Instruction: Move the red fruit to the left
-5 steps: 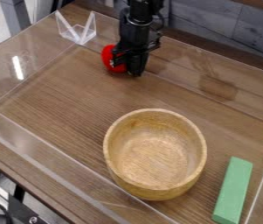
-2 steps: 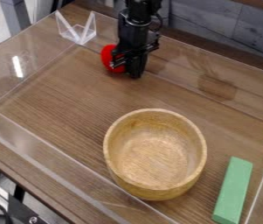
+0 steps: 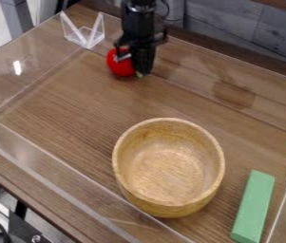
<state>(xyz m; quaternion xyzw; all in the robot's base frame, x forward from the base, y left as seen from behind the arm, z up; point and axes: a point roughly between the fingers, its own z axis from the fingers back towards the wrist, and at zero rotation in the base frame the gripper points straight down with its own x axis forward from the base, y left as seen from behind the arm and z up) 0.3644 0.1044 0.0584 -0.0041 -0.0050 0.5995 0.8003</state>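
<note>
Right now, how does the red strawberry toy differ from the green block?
The strawberry toy is red and rounded; the green block is a long, flat rectangle. The strawberry toy is at the far side with the pincer shut on it; the green block lies untouched at the near right, beside the wooden bowl. Both share the same wooden table.

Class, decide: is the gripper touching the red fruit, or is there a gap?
Touching. The camera view shows the gripper closed on the red fruit, its fingers against the fruit's right side with no gap.
</note>
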